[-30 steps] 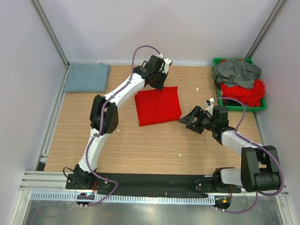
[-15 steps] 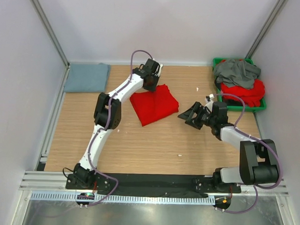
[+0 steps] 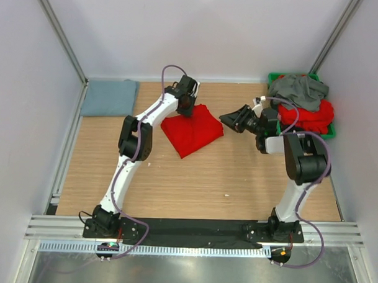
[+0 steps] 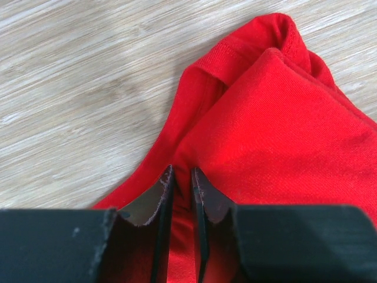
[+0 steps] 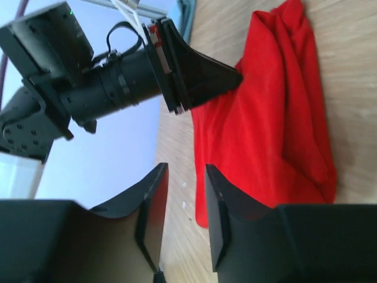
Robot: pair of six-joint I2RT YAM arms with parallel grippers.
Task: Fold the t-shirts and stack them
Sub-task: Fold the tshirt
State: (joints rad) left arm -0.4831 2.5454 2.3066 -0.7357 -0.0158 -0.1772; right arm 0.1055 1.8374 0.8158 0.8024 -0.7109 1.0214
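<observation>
A folded bright red t-shirt [image 3: 194, 130] lies on the wooden table, turned cornerwise. My left gripper [image 3: 185, 108] is at its far left edge and is slightly open on its cloth; in the left wrist view the gripper [image 4: 182, 177] has red t-shirt [image 4: 277, 135] between nearly closed jaws. My right gripper [image 3: 229, 119] hovers just right of the shirt, open a little and empty. In the right wrist view it [image 5: 185, 171] faces the red shirt [image 5: 277, 130] and the left gripper [image 5: 200, 73].
A folded dusty blue-grey t-shirt [image 3: 108, 96] lies at the back left corner. A green bin [image 3: 275, 77] at the back right holds a dark grey t-shirt [image 3: 297, 89] on top of red t-shirts [image 3: 311, 116]. White walls and metal posts enclose the table [image 3: 194, 179].
My left gripper has moved left and dragged the red shirt with it, turning it. My right gripper has swung from the table's right side up towards the shirt's right edge.
</observation>
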